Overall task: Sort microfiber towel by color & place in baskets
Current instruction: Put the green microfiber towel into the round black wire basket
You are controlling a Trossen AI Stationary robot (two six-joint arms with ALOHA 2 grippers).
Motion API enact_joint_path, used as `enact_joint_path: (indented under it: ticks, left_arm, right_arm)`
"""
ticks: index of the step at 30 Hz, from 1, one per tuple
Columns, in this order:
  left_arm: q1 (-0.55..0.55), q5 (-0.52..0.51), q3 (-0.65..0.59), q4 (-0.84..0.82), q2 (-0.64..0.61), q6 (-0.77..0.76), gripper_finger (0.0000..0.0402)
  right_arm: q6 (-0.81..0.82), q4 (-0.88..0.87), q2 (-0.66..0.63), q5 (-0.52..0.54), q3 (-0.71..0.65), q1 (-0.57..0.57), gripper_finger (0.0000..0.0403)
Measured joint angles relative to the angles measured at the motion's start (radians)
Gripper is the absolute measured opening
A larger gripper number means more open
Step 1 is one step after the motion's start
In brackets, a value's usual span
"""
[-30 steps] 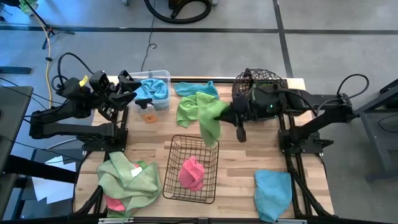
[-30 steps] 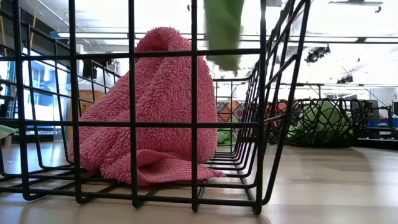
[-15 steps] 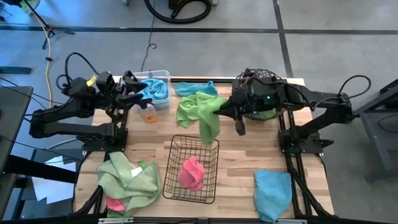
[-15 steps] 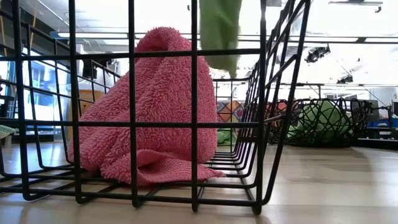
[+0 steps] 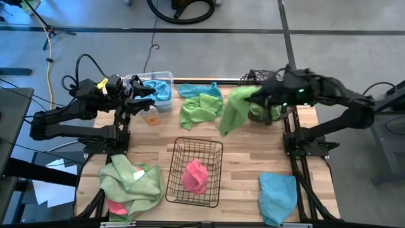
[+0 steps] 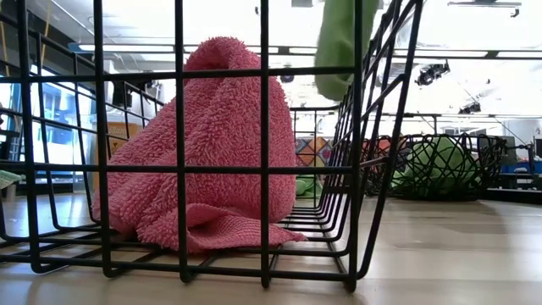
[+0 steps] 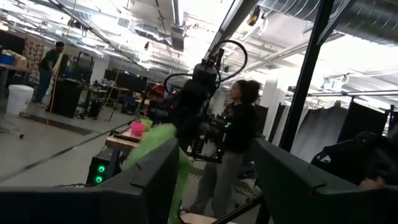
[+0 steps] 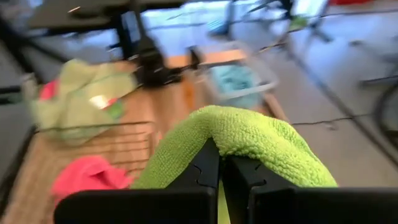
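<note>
Green towel (image 5: 233, 111) hangs pinched in the closed right claw (image 5: 255, 96).

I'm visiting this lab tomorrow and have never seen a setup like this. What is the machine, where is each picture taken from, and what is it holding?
It is a robot with two dark arms at a wooden table. One camera looks straight down, one sits at table height, and one rides on each wrist. The right gripper is shut on a lime green towel, which hangs beside the round wire basket. The left gripper is open, holding nothing, by the clear bin with a light blue towel inside. A pink towel lies in the black wire basket. More green and blue towels lie loose on the table. The left wrist view shows people in the room beyond.
</note>
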Motion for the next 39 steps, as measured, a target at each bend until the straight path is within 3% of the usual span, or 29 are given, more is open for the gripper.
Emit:
enact_joint_path:
  ticks: [8, 14, 21, 29, 34, 39]
  left_arm:
    - [0.0, 0.0, 0.0, 0.001, 0.0, 0.0, 0.0195]
    - [0.0, -0.004, 0.0, 0.001, 0.0, 0.0, 0.0195]
    - [0.0, -0.006, 0.0, 0.001, 0.0, -0.001, 0.0195]
    - [0.0, -0.007, 0.0, 0.001, 0.0, -0.01, 0.0195]
    - [0.0, -0.007, 0.0, 0.001, 0.0, -0.017, 0.0195]
    - [0.0, -0.007, 0.0, 0.001, 0.0, -0.018, 0.0195]
  right_arm:
    - [-0.031, -0.009, -0.104, 0.273, 0.0, -0.124, 0.0]
    - [-0.033, -0.046, -0.117, 0.302, -0.029, -0.279, 0.0]
    - [0.061, 0.044, -0.187, 0.243, -0.36, -0.448, 0.0]
    - [0.33, 0.109, -0.201, -0.025, -0.75, -0.649, 0.0]
    - [0.437, 0.109, -0.148, -0.17, -0.843, -0.74, 0.0]
    - [0.438, 0.104, -0.077, -0.204, -0.819, -0.787, 0.0]
